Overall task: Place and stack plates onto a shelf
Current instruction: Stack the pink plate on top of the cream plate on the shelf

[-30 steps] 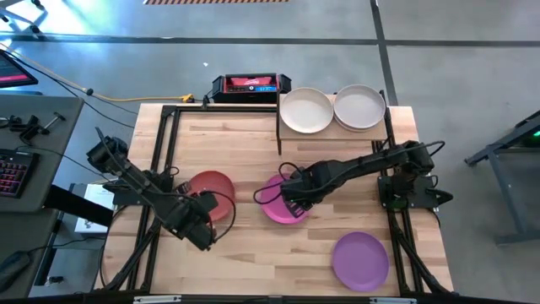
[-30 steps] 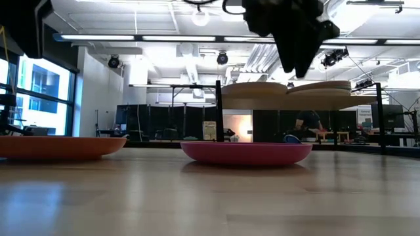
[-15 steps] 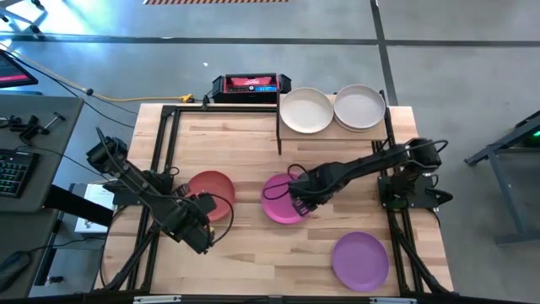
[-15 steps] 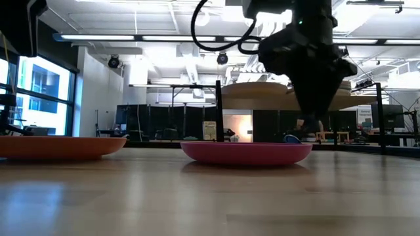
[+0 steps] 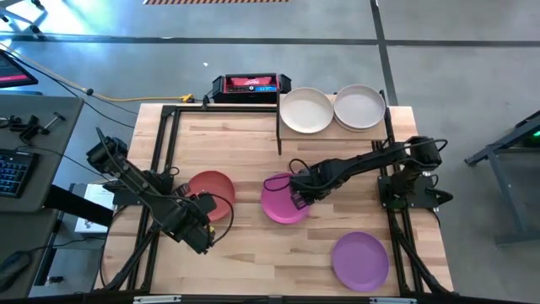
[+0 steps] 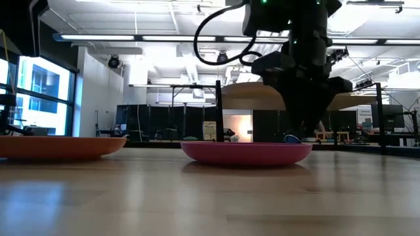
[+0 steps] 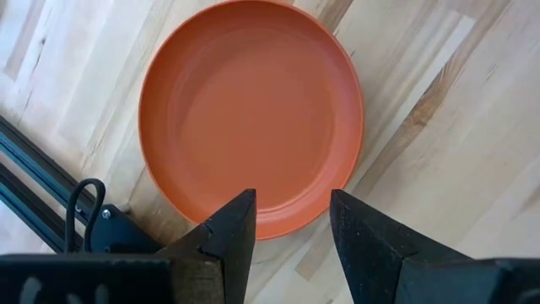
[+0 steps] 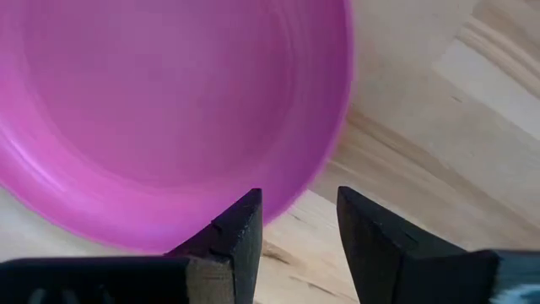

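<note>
High view: the right gripper hangs over the near-right rim of the magenta plate at mid-surface, its fingers spread with a gap and gripping nothing. The left gripper, fingers likewise spread and empty, hovers just beside the orange-red plate. A purple plate lies near the front right. An off-white plate and a stack of two more sit side by side on the shelf at the back right.

wood table, 3 plates, shelf w/ 3
</note>
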